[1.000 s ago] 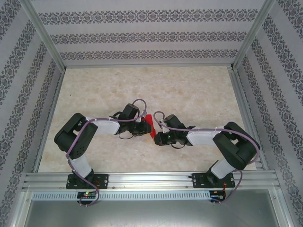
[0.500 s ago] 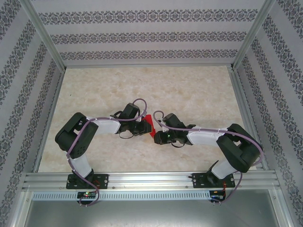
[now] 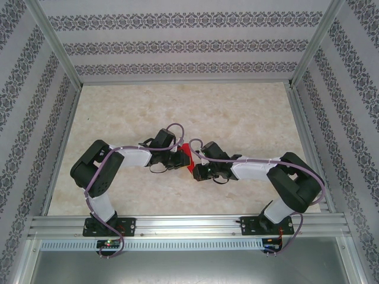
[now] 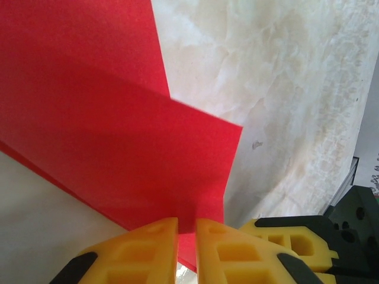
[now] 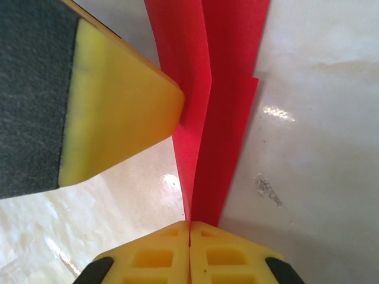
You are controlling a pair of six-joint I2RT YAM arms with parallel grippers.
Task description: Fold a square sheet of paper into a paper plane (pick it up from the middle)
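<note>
Item: thin bright-red paper sheet [image 3: 187, 155], folded into overlapping layers w/ a centre crease. Resting on the cream marble-pattern tabletop [image 3: 237, 118], approx. mid-table, between both arms.
L gripper [image 4: 186, 228]: yellow fingers slightly open at the sheet's lower edge; paper shows in the narrow slot between them.
R gripper [image 5: 189, 226]: yellow fingers pressed tight together, pinching the crease end of the sheet.
Proximity: L finger pad [image 5: 118, 112] touches the sheet's side just beside the R grip. Grippers are near each other, not seen touching.
Risk 1, tear: the R grip is fixed on thin paper. Any hard pull or twist would likely rip it at the pinch pt.
Risk 2, slip: the R grip sits near an edge w/ little paper inside. A jerk may free the sheet.
Risk 3, bad fold: layers stand splayed, edges stepped. Pressing now would likely set a skewed crease.
Risk 4, collision: fingers are crowded. A re-grip w/o backing off may knock pad on pad.
Open room: wide bare tabletop beyond the arms and to L/R sides.
Limits: aluminium frame rail [image 3: 177, 222] runs along the near edge by the arm bases. Patterned side walls [image 3: 35, 118] are well apart from the work pt.
</note>
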